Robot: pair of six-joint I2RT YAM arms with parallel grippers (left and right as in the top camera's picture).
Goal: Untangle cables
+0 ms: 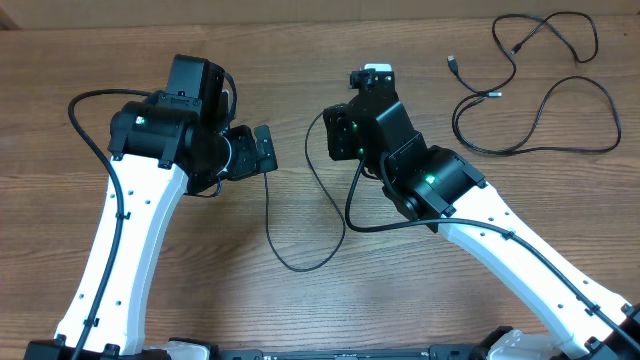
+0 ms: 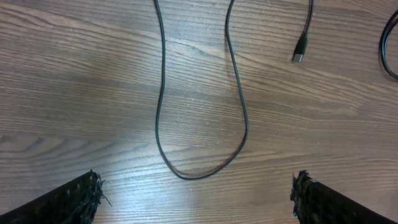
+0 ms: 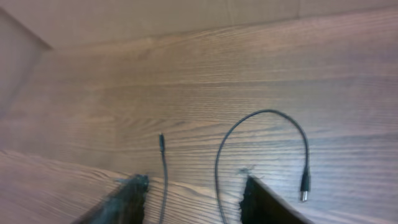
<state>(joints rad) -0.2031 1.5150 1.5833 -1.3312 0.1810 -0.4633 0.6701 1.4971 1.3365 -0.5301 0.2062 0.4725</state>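
One thin black cable (image 1: 300, 266) lies in a long U-shaped loop on the wooden table between my two arms. In the left wrist view its bend (image 2: 199, 175) lies just ahead of my left gripper (image 2: 196, 202), which is open and empty, and a plug end (image 2: 300, 51) lies further off. My left gripper (image 1: 263, 150) hovers over the loop's left strand. My right gripper (image 3: 193, 196) is open. Two cable strands (image 3: 164, 180) run between its fingers, untouched. One arcs round to a silver-tipped plug (image 3: 305, 188). In the overhead view my right gripper (image 1: 373, 78) is at the table's middle back.
Two more loose black cables lie at the far right: a small one (image 1: 545, 28) and a wide loop (image 1: 540, 150), with plug ends (image 1: 452, 62) nearby. Thicker black arm wires run along both white arms. The table's far edge shows in the right wrist view.
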